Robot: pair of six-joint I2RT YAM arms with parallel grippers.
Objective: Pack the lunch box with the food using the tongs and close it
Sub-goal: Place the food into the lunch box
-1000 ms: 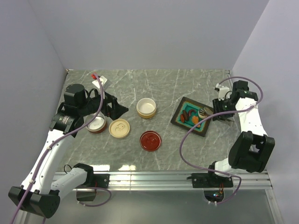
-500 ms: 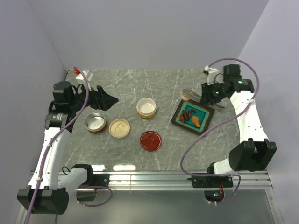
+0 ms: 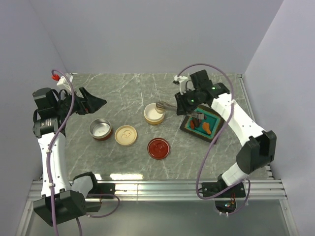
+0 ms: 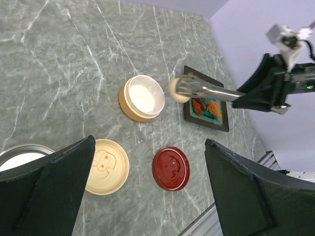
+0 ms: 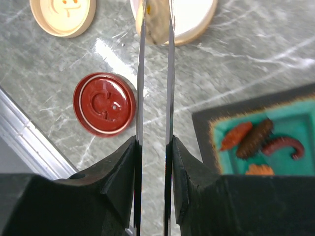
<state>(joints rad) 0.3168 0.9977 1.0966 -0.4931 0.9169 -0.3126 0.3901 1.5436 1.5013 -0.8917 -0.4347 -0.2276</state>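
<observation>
My right gripper (image 3: pixel 186 103) is shut on the thin silver tongs (image 3: pixel 171 105), which point left. Their tips pinch a tan piece of food (image 3: pixel 160 105) just above the right rim of the round tan lunch box bowl (image 3: pixel 153 114). In the right wrist view the two tong arms (image 5: pixel 141 73) run up between my fingers to the tan piece (image 5: pixel 156 24) over the bowl (image 5: pixel 194 19). More food (image 5: pixel 256 140), orange and brown, lies in the teal tray (image 3: pixel 212 118). My left gripper (image 3: pixel 96 104) hangs open at the far left, holding nothing (image 4: pixel 155 196).
A red lid (image 3: pixel 159 148) and a tan lid (image 3: pixel 125 135) lie flat in front of the bowl. A metal container with a red band (image 3: pixel 100 129) stands at the left. The left wrist view shows the same bowl (image 4: pixel 142 97), lids and tray (image 4: pixel 224 125).
My right arm swung left from the tray to the bowl, carrying the tan piece in the tongs. My left arm drew back to the left, away from the metal container.
</observation>
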